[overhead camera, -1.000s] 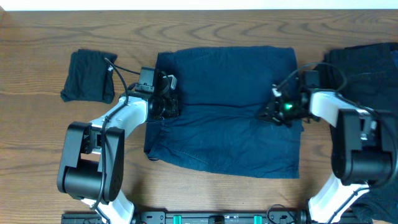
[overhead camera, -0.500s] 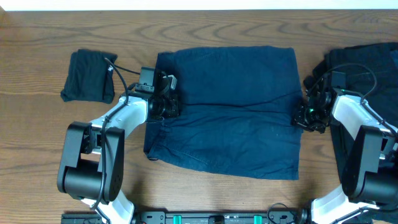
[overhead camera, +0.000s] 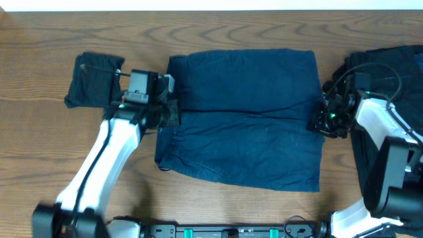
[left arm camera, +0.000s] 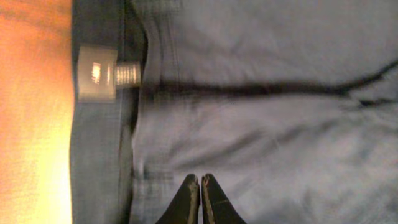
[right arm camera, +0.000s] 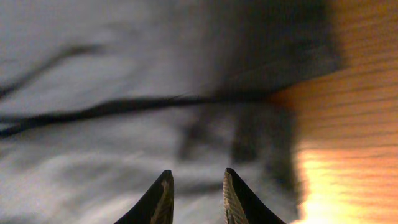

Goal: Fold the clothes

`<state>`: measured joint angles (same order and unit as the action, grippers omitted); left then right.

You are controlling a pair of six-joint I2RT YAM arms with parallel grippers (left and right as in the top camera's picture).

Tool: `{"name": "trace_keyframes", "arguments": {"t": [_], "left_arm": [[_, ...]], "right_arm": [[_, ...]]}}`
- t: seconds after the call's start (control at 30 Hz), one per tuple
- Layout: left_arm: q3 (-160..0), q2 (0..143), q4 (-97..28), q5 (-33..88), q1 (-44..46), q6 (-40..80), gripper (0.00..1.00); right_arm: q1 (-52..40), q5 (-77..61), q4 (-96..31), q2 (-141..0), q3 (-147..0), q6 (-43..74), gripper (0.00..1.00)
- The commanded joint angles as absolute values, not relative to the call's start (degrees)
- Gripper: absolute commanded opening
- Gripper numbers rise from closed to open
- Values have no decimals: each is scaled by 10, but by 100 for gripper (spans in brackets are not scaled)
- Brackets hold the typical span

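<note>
Left tool [left arm camera: 199, 185] closed above navy shorts [overhead camera: 244, 119]

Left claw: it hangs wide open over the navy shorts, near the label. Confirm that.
Not quite. The left claw is shut, not wide open: the left wrist view shows its jaws pressed together. The rest holds: it hangs over the navy shorts, near the label.

The wide garment [overhead camera: 244, 112] in the middle is navy blue, its small label [left arm camera: 99, 73] pale grey. The folded cloth [overhead camera: 94, 80] at far left is black. The pile [overhead camera: 390, 63] at right is dark. The surface [overhead camera: 39, 145] is brown wood grain.
</note>
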<state>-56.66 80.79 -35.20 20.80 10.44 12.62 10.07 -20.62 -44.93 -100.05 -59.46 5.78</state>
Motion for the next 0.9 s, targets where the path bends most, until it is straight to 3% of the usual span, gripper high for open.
{"name": "trace_keyframes", "arguments": {"t": [0.0,0.2,0.47,0.57,0.87], "left_arm": [[-567,791,-406,199,104,154,6],[-529,813,-471,199,105,154,6],[-481,879,-467,198,105,154,6],[-467,902,-467,198,105,154,6],[-426,945,-464,153,104,154,6]], "right_arm": [[100,-324,-475,-946,-618,25,25],[79,-262,-522,-934,-601,26,24],[63,-224,-410,-934,-485,33,24],[65,-173,-364,-935,-451,59,29],[65,-162,-336,-935,-433,62,30]]}}
